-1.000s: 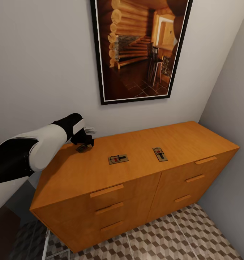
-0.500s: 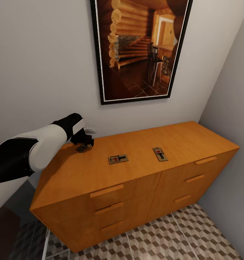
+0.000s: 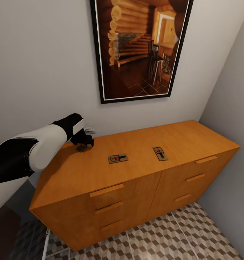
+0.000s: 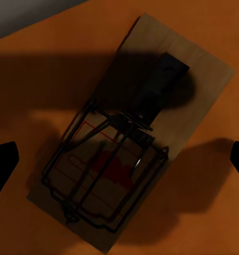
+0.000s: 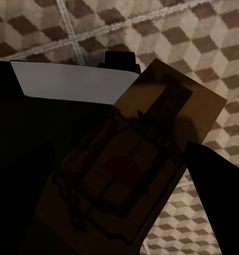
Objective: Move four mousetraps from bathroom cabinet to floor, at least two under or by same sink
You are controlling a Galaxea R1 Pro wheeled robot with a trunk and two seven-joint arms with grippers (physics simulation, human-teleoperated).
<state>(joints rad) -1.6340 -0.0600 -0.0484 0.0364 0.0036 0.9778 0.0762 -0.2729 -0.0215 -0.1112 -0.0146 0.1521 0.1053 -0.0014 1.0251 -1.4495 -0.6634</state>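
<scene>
Head view tilted slightly since half a second ago — arm and traps unmoved. Left gripper point(image 3: 84, 143) poised over mousetrap point(image 4: 131, 154) at cabinet point(image 3: 143, 187) top's left rear, fingers point(image 4: 2, 164) spread wide either side, not touching. Two more traps point(image 3: 118, 158) and point(image 3: 160, 153) mid-top. Right gripper point(image 5: 167, 175) clamped on fourth trap point(image 5: 135, 175) — above bathroom floor point(image 5: 167, 37).

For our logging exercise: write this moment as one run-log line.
phase: pick from cabinet | left end effector: open, over mousetrap | right end effector: shut on mousetrap, above bathroom floor | two more mousetraps on cabinet top
</scene>
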